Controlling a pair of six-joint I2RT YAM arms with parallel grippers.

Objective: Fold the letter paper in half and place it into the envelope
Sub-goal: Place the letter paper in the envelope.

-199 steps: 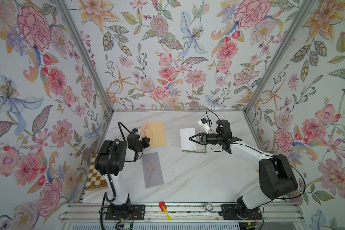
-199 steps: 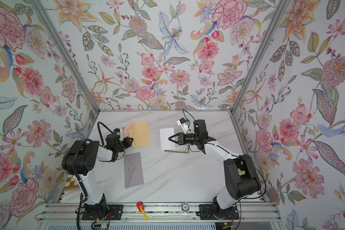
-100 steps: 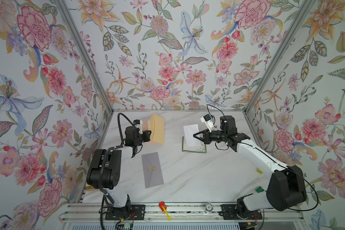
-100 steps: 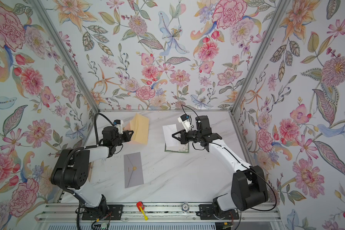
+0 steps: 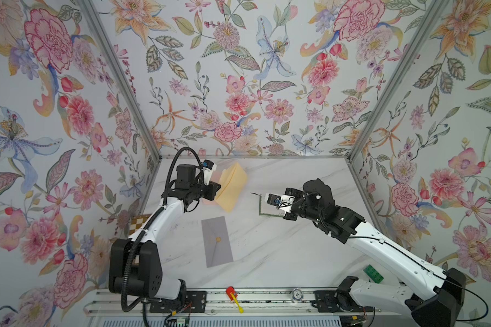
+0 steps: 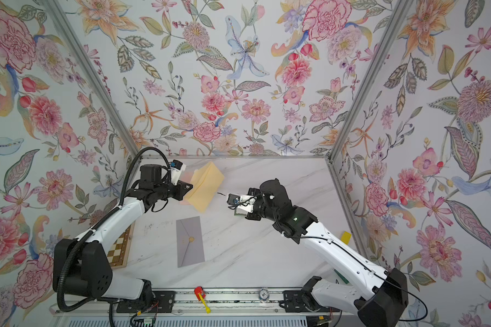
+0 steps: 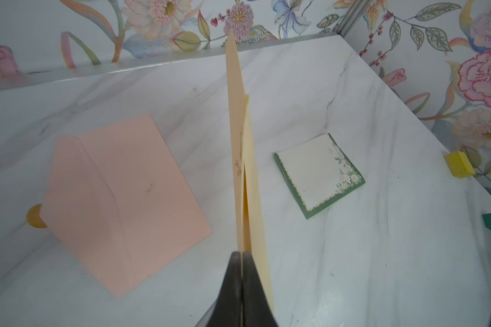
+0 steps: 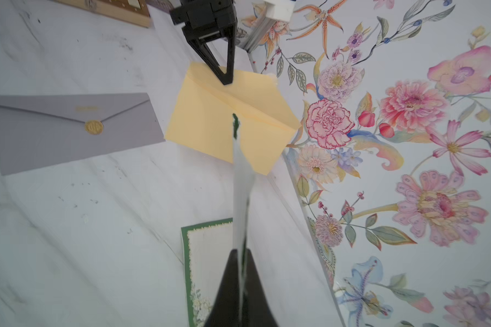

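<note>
My left gripper (image 7: 242, 254) is shut on the lower edge of a yellow envelope (image 7: 238, 141), holding it edge-up above the table's far left (image 5: 231, 185). My right gripper (image 8: 243, 253) is shut on the letter paper (image 8: 240, 184), white with a green edge. The paper appears doubled, and from above it shows only as a thin edge-on line (image 5: 256, 194). The paper's tip points at the yellow envelope (image 8: 230, 119), a short gap away from it. The left gripper's fingers (image 8: 221, 68) pinch that envelope's lower edge.
A pink envelope (image 7: 119, 198) lies flat under the lifted one. A second green-bordered sheet (image 7: 318, 175) lies beneath my right gripper. A sealed grey envelope (image 5: 217, 240) rests mid-table. A chessboard (image 6: 119, 249) sits at the left edge, and green (image 5: 373, 273) and yellow (image 6: 345, 237) blocks at the right.
My left arm has raised the yellow envelope off the pink one and turned it on edge. My right arm has lifted the letter paper off the green-bordered sheet and swung it towards the envelope.
</note>
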